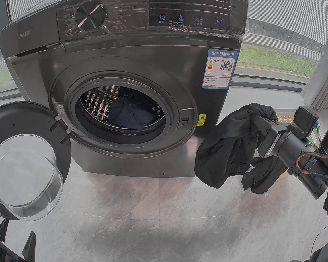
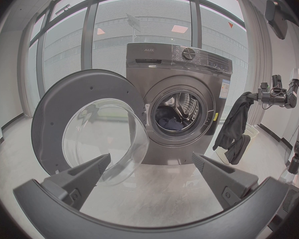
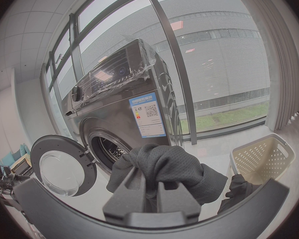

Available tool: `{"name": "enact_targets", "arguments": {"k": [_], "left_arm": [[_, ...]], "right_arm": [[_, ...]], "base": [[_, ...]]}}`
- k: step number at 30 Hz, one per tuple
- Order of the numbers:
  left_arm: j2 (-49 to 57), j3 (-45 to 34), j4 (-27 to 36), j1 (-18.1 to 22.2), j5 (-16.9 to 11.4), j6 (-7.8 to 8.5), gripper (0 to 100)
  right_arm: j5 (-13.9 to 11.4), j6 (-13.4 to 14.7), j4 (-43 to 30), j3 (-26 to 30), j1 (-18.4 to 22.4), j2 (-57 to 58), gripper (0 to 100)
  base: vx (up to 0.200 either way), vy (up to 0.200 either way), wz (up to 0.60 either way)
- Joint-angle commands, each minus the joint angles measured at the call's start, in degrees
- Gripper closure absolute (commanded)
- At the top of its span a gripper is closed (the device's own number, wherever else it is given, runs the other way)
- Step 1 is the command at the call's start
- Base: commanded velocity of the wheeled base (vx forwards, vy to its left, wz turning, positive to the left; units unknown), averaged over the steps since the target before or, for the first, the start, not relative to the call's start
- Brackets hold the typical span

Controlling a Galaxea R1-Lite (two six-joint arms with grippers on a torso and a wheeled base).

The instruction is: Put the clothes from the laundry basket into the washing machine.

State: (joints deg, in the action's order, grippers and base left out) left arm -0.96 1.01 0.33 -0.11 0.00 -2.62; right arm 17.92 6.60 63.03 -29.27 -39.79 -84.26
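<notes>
The grey washing machine (image 1: pixel 135 55) stands with its round door (image 1: pixel 22 171) swung open to the left. A dark blue garment (image 1: pixel 129 115) lies inside the drum. To the right of the machine my right gripper (image 3: pixel 151 186) is shut on a black garment (image 1: pixel 229 142), which hangs in the air above the floor. The beige laundry basket (image 3: pixel 265 156) sits on the floor behind it, near the curtain. My left gripper (image 2: pixel 149 173) is open and holds nothing, low at the front left, facing the machine from a distance.
The open door (image 2: pixel 86 123) juts out over the floor left of the drum opening. Pale floor (image 1: pixel 153 215) spreads in front of the machine. A window wall runs behind, with a curtain (image 1: pixel 322 77) at the far right.
</notes>
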Motion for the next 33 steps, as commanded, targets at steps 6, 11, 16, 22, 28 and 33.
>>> {"name": "enact_targets", "arguments": {"k": [6,11,16,22,28,33], "left_arm": [[0.88,-0.84,0.02,0.02,0.0,-0.02,0],[0.88,-0.84,0.02,0.02,0.0,-0.02,0],[0.88,-0.84,0.02,0.02,0.0,-0.02,0],[0.88,-0.84,0.02,0.02,0.0,-0.02,0],[0.88,-0.84,0.02,0.02,0.0,-0.02,0],[0.88,-0.84,0.02,0.02,0.0,-0.02,0]], "right_arm": [[-0.08,0.0,-0.01,0.09,-0.02,-0.03,100],[-0.08,0.08,0.08,0.09,-0.02,-0.55,100],[-0.08,0.08,0.08,0.09,-0.02,-0.55,100],[-0.08,0.08,0.08,0.09,-0.02,-0.55,100],[-0.08,0.08,0.08,0.09,-0.02,-0.55,100],[-0.08,0.08,0.08,0.09,-0.02,-0.55,100]], "base": [[0.0,0.0,0.0],[0.0,0.16,0.0],[0.0,0.2,0.0],[0.0,0.2,0.0],[0.0,0.1,0.0],[0.0,0.0,0.0]]}}
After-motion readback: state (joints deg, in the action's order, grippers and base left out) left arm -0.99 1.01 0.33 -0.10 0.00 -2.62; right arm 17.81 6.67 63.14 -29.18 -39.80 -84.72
